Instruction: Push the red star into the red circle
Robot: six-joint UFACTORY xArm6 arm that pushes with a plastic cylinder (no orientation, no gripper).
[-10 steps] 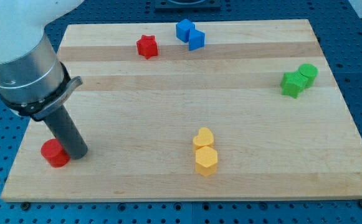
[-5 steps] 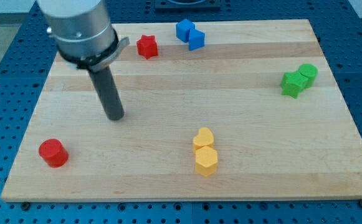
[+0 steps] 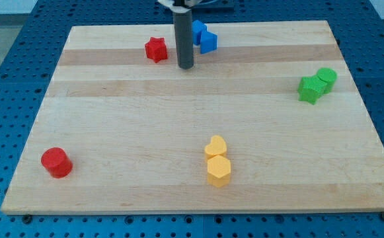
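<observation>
The red star (image 3: 156, 49) lies near the view's top, left of centre, on the wooden board (image 3: 112, 112). The red circle (image 3: 56, 162), a short cylinder, sits at the board's bottom left. My tip (image 3: 186, 66) rests on the board just to the right of the red star and slightly below it, a short gap apart from it. The rod rises straight up out of the view's top.
Two blue blocks (image 3: 201, 36) touch each other just right of the rod at the top. A green star (image 3: 308, 88) and a green cylinder (image 3: 326, 78) sit together at the right. A yellow heart (image 3: 215, 146) and a yellow hexagon (image 3: 219, 170) sit together at bottom centre.
My tip has moved from beside the red circle at bottom left up and right across the board to the right side of the red star. No block has moved.
</observation>
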